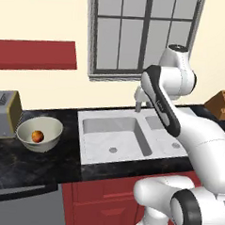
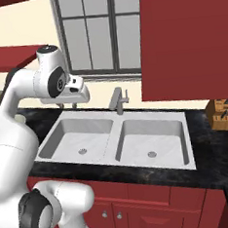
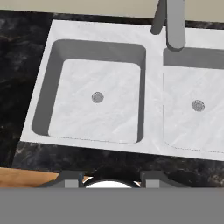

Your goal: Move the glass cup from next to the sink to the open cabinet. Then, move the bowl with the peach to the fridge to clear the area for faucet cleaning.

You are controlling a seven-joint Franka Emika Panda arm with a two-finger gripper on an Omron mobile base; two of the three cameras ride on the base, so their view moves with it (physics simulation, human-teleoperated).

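Observation:
The cream bowl (image 1: 39,134) sits on the black counter left of the sink (image 1: 90,153), with the orange-red peach (image 1: 37,136) inside it. My gripper (image 2: 68,106) hangs over the back of the left basin, well right of the bowl. Its fingers stand apart with nothing between them. The hand view looks straight down on the sink (image 3: 151,87), with the gripper (image 3: 112,178) at the bottom edge. The grey faucet (image 2: 117,101) stands behind the divider between the basins, and the faucet (image 3: 175,22) shows again at the top of the hand view. The glass cup and the fridge are out of view.
A toaster (image 1: 3,113) stands at the far left, touching distance from the bowl. A wooden knife block (image 2: 222,113) sits on the counter right of the sink. A closed dark red wall cupboard (image 2: 187,36) hangs above the right side. Red shelves (image 1: 35,55) are at upper left.

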